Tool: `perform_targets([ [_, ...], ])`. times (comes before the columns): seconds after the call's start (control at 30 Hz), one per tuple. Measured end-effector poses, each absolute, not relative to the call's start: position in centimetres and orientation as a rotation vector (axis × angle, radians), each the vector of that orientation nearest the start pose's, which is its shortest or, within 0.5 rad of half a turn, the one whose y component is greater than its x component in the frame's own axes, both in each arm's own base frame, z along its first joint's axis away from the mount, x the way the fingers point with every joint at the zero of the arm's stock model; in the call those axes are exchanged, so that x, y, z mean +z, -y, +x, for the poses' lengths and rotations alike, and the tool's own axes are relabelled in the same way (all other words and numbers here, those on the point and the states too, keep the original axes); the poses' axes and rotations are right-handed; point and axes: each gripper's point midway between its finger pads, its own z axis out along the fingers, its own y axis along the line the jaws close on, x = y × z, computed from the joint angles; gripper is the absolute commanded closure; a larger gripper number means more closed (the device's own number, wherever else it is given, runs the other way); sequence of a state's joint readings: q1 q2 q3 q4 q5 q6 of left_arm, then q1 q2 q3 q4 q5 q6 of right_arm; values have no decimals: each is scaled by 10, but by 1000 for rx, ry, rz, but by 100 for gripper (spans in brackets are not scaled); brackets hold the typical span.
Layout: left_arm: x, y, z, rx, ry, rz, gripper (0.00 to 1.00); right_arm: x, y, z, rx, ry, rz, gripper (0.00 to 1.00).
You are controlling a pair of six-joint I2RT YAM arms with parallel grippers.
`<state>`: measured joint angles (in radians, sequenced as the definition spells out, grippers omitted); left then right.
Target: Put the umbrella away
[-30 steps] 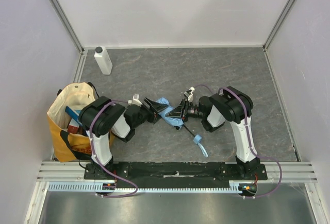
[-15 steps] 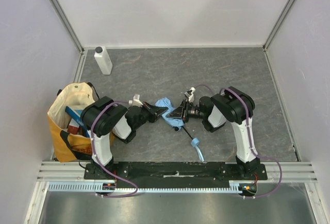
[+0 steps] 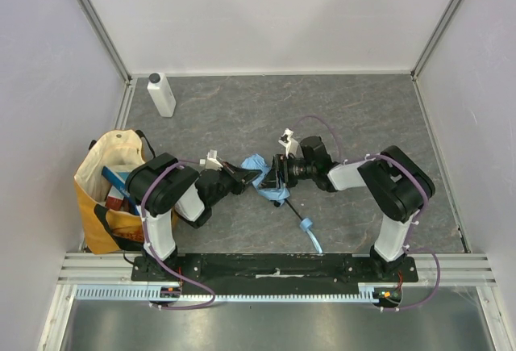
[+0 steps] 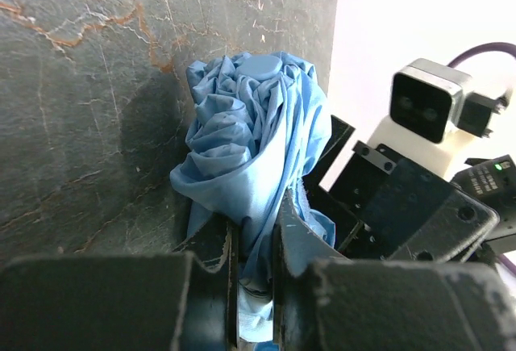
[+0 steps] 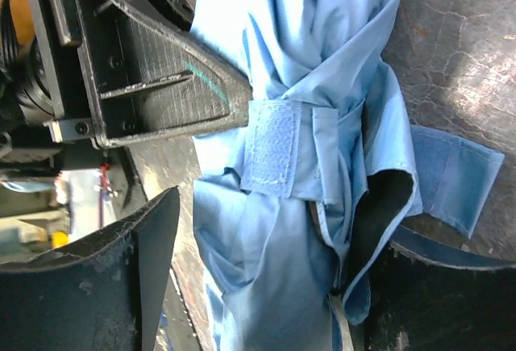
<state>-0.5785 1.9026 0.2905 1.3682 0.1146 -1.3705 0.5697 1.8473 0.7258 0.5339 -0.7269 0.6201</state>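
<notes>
left gripper [image 3: 247,177]: clamped on a fold of the umbrella [image 3: 260,167]. In my left wrist view both fingers [image 4: 216,262] pinch the blue fabric tight between them.
right gripper [image 3: 276,176]: jaws spread wide, one on each side of the bundled fabric. I can't see either one pressing on it.
umbrella: collapsed into a crumpled sky-blue bundle on the table [image 3: 363,117]. It lies directly between the two grippers' tips, which face each other across it.
velcro strap [image 5: 272,154]: wrapped round the bundle, just ahead of the right gripper's opening and right beside the left gripper's finger [image 5: 161,77].
shaft [image 3: 294,212]: black, runs out of the bundle toward the arm bases, on the near side of the right gripper.
strap loop [image 3: 314,237]: blue, at the shaft's near end, nearer the arm bases than both grippers.
tote bag [image 3: 105,181]: yellow-and-cream, standing open, well to the left of the left gripper beside that arm's elbow.
white bottle [image 3: 160,94]: upright in the far-left corner, well apart from both grippers.
</notes>
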Motion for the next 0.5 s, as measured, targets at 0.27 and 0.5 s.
perform_targets([
  [0.27, 48, 264, 293, -1409, -1957, -711, 98, 32, -319, 257, 1348, -2332, -462, 56],
  [0.5, 42, 263, 292, -1384, -1970, -690, 93, 26, -320, 257, 1449, -2292, -354, 100],
])
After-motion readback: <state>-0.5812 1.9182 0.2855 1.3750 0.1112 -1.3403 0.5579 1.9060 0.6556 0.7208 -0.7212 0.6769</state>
